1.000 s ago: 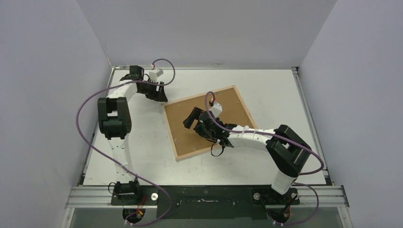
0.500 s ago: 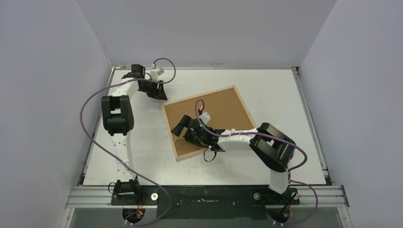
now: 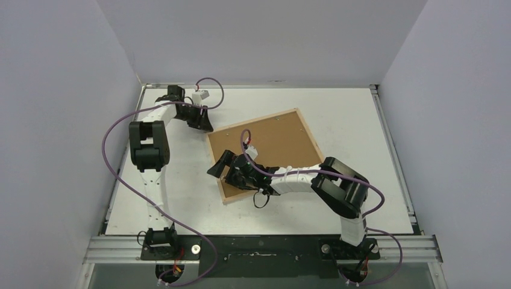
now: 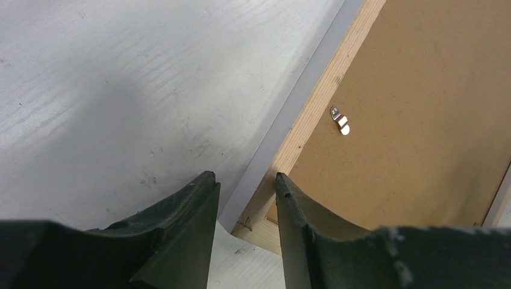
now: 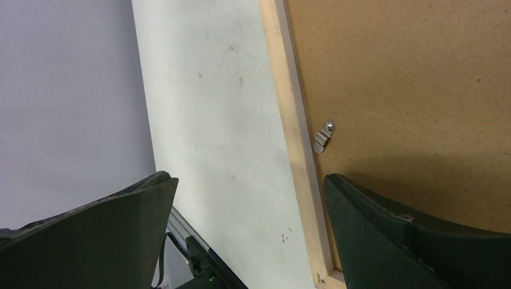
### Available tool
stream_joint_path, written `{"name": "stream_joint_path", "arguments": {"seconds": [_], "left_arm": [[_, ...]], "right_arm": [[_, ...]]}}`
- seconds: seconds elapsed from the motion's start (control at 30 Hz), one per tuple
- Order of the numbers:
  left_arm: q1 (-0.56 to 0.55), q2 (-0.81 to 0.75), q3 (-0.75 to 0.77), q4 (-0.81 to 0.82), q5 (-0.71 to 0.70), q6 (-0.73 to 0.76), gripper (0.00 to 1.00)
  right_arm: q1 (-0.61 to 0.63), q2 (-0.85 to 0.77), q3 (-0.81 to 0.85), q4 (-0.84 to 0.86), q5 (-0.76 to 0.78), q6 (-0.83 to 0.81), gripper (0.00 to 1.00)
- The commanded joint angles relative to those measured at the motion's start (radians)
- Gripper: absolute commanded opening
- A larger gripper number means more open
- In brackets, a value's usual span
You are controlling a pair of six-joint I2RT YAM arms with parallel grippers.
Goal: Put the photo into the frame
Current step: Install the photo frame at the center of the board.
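Note:
The frame (image 3: 253, 122) of pale wood lies face down and skewed in the middle of the table. A brown fibreboard backing panel (image 3: 271, 141) fills it. The photo is hidden. My left gripper (image 3: 203, 122) is open at the frame's far left corner. In the left wrist view its fingertips (image 4: 244, 177) straddle that corner of the frame (image 4: 319, 102), empty. My right gripper (image 3: 222, 165) is wide open at the frame's left bar (image 5: 295, 120). One finger is over the backing (image 5: 410, 78) and one is over the table.
Small metal clips (image 4: 341, 122) (image 5: 322, 137) sit on the backing near the bars. The white table (image 3: 181, 180) is walled at the back and on both sides. A metal rail (image 3: 259, 247) runs along the near edge. Purple cables loop over both arms.
My right gripper has moved left across the backing, from its middle to the frame's left bar. The left gripper has hardly moved and stays at the far left corner.

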Motion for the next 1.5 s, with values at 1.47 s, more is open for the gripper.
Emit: {"name": "stream_joint_path", "arguments": {"seconds": [1.47], "left_arm": [[-0.007,-0.043,-0.008,-0.053,0.033,0.066,0.33]], "right_arm": [[-0.008,0.111,0.085,0.053,-0.059,0.024,0.97]]}}
